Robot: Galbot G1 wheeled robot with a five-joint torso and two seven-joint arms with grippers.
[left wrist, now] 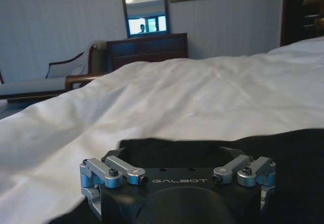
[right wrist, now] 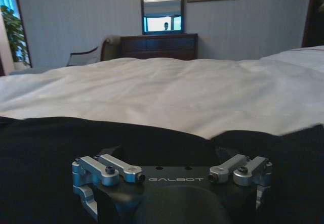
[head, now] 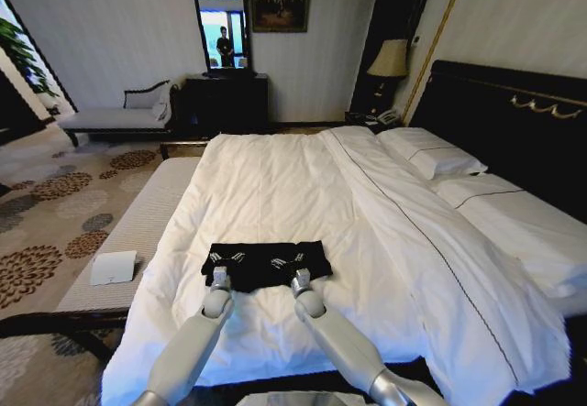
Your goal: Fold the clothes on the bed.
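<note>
Black cotton sits right at our tool ends: both grippers are moving low over the T-shirt [head: 267, 264], by the near side edge of the bed [head: 275, 186].

1. Left gripper [head: 226, 259]: moving over the shirt's left part. Wrist view shows the linkage arms spread wide, dark fabric beneath and white duvet ahead. Jaws read as open; fingertips are below the cam's sight, so contact w/ cloth can't be confirmed.
2. Right gripper [head: 290, 262]: moving over the shirt's right part, same posture. Linkages spread, black cloth all around the tool. Also open, no fabric seen pinched.
3. Shirt condition: lies as a short, wide band across the duvet, approx. rectangular, far edge straight. We judge it already partly folded; how many layers, we can't tell.
4. Step in hand, as we read it: both open hands on the way over the shirt to its ends.
5. Next move req.: bring both open jaws out to the shirt's left and right ends.

Beyond: white pillows [head: 431, 154], dark headboard [head: 504, 104], dresser [head: 227, 102] w/ mirror [head: 223, 28] at the far wall.
</note>
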